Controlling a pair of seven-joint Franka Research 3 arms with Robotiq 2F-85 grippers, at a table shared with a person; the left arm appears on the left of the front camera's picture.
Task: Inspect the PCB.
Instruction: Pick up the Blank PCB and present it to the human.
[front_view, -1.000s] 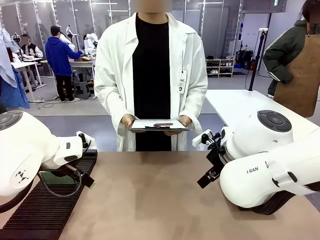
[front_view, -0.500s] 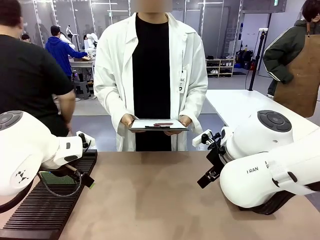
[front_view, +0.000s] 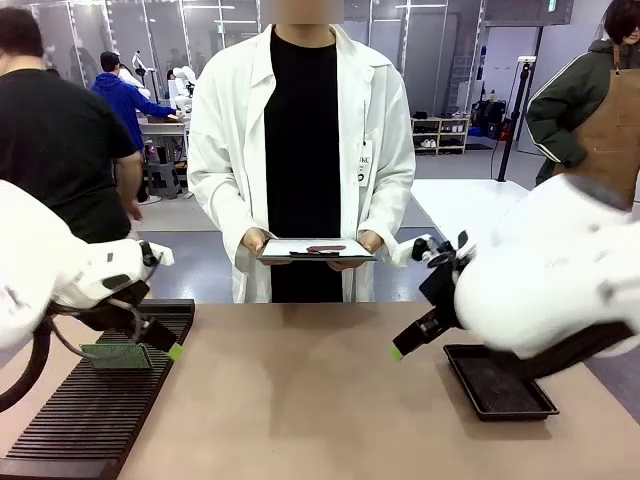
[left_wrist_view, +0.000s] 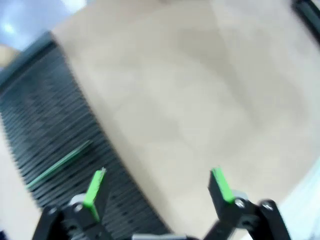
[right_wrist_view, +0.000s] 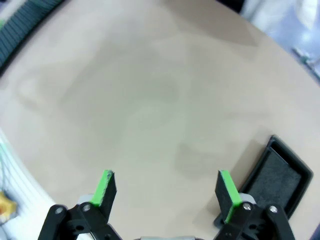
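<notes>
Sitting in the ribbed black rack (front_view: 90, 425) at the bench's (front_view: 300, 400) left edge, the green dotted circuit board (front_view: 115, 356) lies near the left hand (left_wrist_view: 159, 182), whose fingers are spread and empty. Open bench stretches across the middle. The right hand (right_wrist_view: 167, 187), also spread, holds nothing beside the black tray (front_view: 540, 408).

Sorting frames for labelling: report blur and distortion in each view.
Front view: left arm and right arm smeared, the person sharp. Left wrist view: soft throughout, the PCB a green streak. Right wrist view: fairly crisp, the table edges bowed by the lens.
</notes>
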